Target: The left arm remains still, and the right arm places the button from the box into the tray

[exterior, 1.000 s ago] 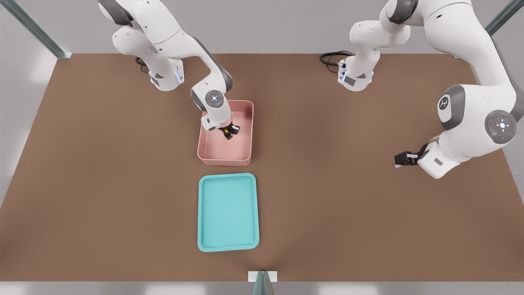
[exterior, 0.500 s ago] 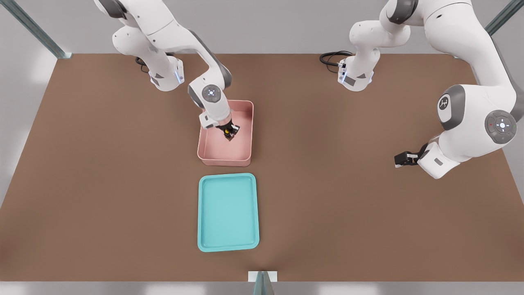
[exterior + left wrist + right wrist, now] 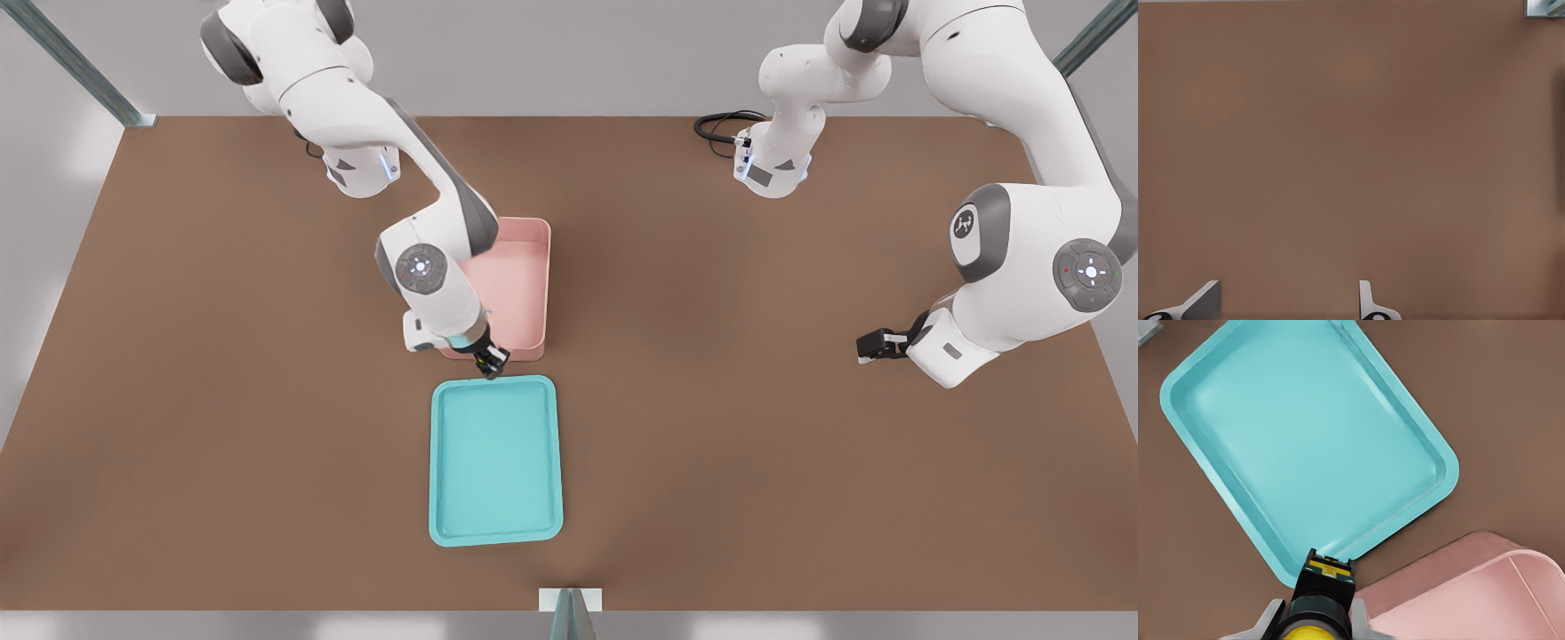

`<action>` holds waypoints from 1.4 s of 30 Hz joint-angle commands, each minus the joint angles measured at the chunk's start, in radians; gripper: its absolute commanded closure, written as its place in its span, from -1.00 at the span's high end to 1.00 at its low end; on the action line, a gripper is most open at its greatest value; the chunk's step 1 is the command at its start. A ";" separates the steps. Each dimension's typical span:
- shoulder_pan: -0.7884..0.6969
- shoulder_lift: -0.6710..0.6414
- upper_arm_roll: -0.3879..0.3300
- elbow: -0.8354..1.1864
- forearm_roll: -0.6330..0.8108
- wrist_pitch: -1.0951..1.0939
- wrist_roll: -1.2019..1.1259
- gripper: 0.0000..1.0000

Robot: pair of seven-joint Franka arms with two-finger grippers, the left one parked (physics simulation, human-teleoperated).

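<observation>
My right arm's gripper [image 3: 491,361] hangs over the gap between the pink box [image 3: 524,276] and the turquoise tray [image 3: 495,460], just past the box's near wall. It is shut on the button [image 3: 1318,607], whose yellow cap and dark body show between the fingers in the right wrist view. In that view the gripper [image 3: 1328,570] sits above the tray's [image 3: 1305,440] rim, with the box's [image 3: 1471,587] corner beside it. The box's visible floor is bare; the arm hides part of it. The tray's inside is bare.
The parked left arm's black gripper [image 3: 880,345] hovers over the brown table [image 3: 800,462] at the front view's right. A black cable [image 3: 720,124] lies by that arm's base at the back. A small white bracket [image 3: 570,599] sits at the table's near edge.
The gripper has lifted the button out of the box and carried it toward the tray, crossing the box's near wall. The parked arm is unchanged.
</observation>
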 commanded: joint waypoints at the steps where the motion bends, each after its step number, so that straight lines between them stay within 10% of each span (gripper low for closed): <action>1: -0.016 0.057 0.001 0.100 -0.014 -0.151 -0.041 -0.06; 19: -0.039 0.560 -0.028 0.536 -0.072 -0.036 -0.061 -0.03; 20: -0.039 0.560 -0.028 0.536 -0.074 -0.036 -0.067 0.88; 23: -0.039 0.557 -0.029 0.536 -0.083 -0.043 -0.073 1.00; 28: -0.059 0.278 -0.040 0.539 -0.086 -0.437 -0.189 1.00; 30: -0.216 0.148 -0.060 0.507 -0.051 -0.539 -0.668 1.00; 33: -0.247 -0.082 -0.336 0.208 0.058 -0.498 -1.185 1.00; 38: -0.208 -0.395 -0.307 -0.282 0.050 -0.314 -1.092 1.00; 42: -0.191 -0.382 -0.306 -0.269 0.040 -0.308 -1.066 1.00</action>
